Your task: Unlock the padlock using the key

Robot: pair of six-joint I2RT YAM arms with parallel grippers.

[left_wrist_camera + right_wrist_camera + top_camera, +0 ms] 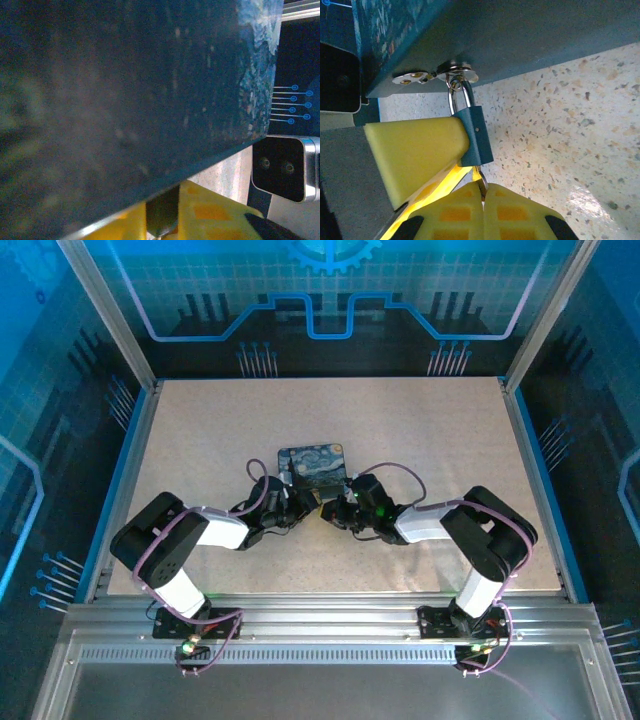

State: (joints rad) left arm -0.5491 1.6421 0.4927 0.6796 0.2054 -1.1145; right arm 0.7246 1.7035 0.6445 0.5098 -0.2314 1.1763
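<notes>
Right gripper (484,200), lower centre, pinches the key (482,181), apparently seated in the base of the padlock (476,137); shackle (456,97) closed through the hasp (432,76) of the tin (530,35). Left gripper (162,220), bottom edge, seems clamped on the padlock. Overhead, both meet mid-frame below the tin; turning remains.

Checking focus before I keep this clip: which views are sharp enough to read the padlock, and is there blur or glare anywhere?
Right wrist: the padlock is sharp, with a glare patch on the table. Left wrist: the tin box sits so close that it is dark and blurred. Top external: evenly lit, but the padlock is too small to make out.
</notes>
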